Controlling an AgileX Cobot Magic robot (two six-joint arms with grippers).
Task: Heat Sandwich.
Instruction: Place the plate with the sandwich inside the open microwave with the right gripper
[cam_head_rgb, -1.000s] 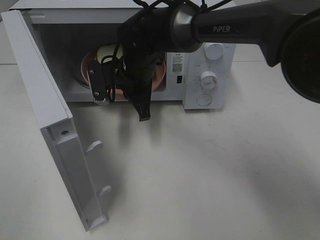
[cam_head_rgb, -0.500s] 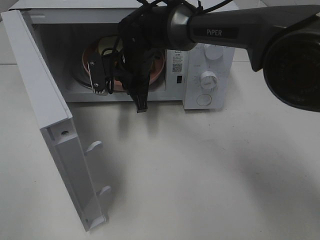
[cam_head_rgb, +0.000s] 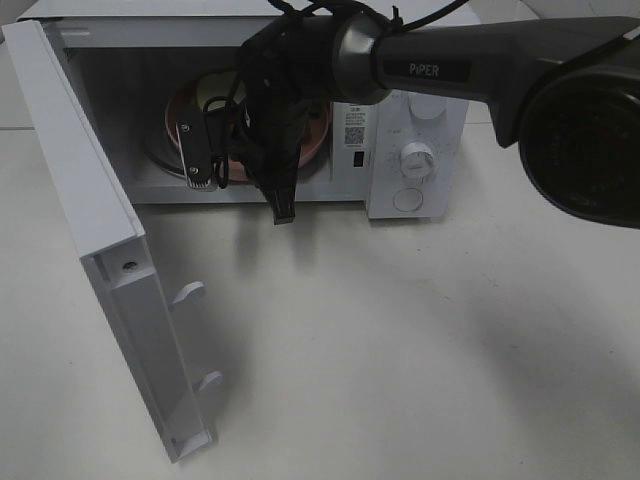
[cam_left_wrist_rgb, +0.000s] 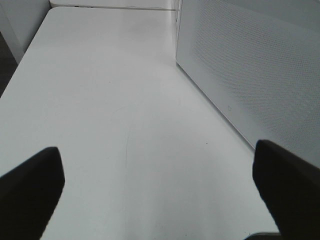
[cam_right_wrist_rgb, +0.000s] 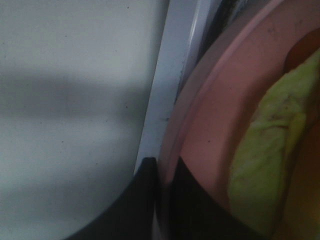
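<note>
**A:** Little has moved in the last half-second. On the right gripper (cam_right_wrist_rgb: 162, 197), the jaws are almost closed and pinch the rim of the plate (cam_right_wrist_rgb: 210, 115), one on each side.

**B:** And compared with a second ago?

**A:** Then the gripper and plate sat slightly nearer the mouth. They have gone deeper and stopped. The sandwich (cam_right_wrist_rgb: 265, 145) rides on the plate, inside the microwave (cam_head_rgb: 420, 110), which stands at the far edge of the worktop (cam_head_rgb: 400, 350), toward the far left corner.

**B:** So it's loaded?

**A:** I'd judge so, or nearly. I can't tell whether the plate is resting on the cavity floor. Letting go and backing out looks like the next step. The door (cam_head_rgb: 100, 250) hangs wide open, swung toward the near left corner. It isn't shut yet and the dial (cam_head_rgb: 417, 158) isn't set.

**B:** What about the other arm?

**A:** On the left gripper (cam_left_wrist_rgb: 160, 185) the jaws are spread wide and hold nothing. It is above the worktop, beside a white dotted panel (cam_left_wrist_rgb: 250, 75).
</note>
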